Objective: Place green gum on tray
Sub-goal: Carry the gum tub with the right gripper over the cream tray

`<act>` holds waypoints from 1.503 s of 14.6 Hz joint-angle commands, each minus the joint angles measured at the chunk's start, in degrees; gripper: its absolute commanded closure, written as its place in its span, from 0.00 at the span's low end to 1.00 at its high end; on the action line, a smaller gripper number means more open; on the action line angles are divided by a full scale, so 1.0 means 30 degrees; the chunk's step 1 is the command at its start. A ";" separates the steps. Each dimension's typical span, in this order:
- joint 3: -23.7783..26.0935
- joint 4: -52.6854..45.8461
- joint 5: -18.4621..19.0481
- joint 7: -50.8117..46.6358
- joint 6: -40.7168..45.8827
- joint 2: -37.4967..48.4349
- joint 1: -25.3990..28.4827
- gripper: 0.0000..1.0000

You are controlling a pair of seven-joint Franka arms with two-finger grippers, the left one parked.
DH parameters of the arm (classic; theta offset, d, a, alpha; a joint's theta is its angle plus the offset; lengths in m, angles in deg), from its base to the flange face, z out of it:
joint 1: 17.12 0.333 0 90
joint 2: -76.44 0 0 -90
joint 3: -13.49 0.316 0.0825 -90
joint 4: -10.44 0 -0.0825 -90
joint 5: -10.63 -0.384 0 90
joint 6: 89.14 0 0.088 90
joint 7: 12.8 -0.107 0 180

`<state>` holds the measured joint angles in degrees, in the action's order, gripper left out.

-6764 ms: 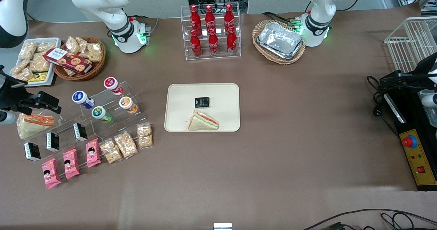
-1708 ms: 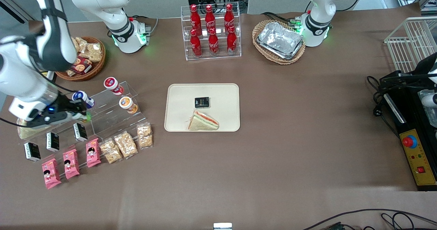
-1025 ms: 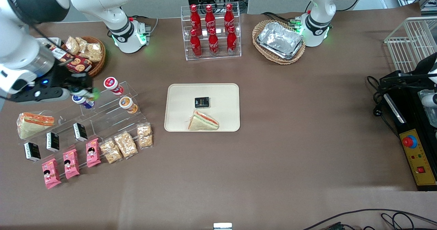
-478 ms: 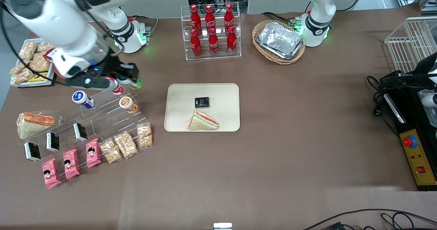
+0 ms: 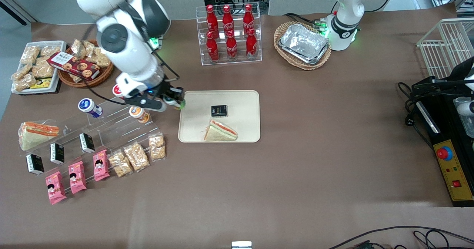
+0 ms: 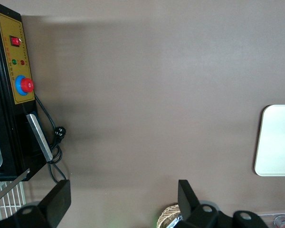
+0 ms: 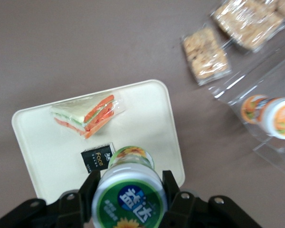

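Pincer (image 5: 177, 103), clamped on the small green gum bottle with white lid (image 7: 128, 192), hangs left of centre over the cream rectangular tray's (image 5: 244, 98) edge; best carry inward and lower onto bare tray, clear of the black packet (image 5: 219, 110) and wrapped sandwich (image 5: 221, 131).

You had a brown table (image 5: 296, 175), grey wall strip above it, white wire rack (image 5: 442, 45) at the parked arm's end, even light.

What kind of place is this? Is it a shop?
Probably a robot lab set up like a pretend snack shop. Red cola bottles stand in a clear rack, and snack packs lie in rows. The gripper holds the green gum over the edge of the tray.
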<state>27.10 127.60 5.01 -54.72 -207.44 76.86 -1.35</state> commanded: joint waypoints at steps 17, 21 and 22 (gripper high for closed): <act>0.1205 0.8521 0.0027 -0.1728 -1.1745 -0.3010 0.1216 0.69; 0.1205 0.8698 0.0289 -0.1699 -1.1863 -0.3273 0.1218 0.68; 0.1176 0.8698 0.0784 -0.1728 -1.1863 -0.3420 0.1189 0.65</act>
<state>30.69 153.16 5.11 -58.91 -241.38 67.53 2.06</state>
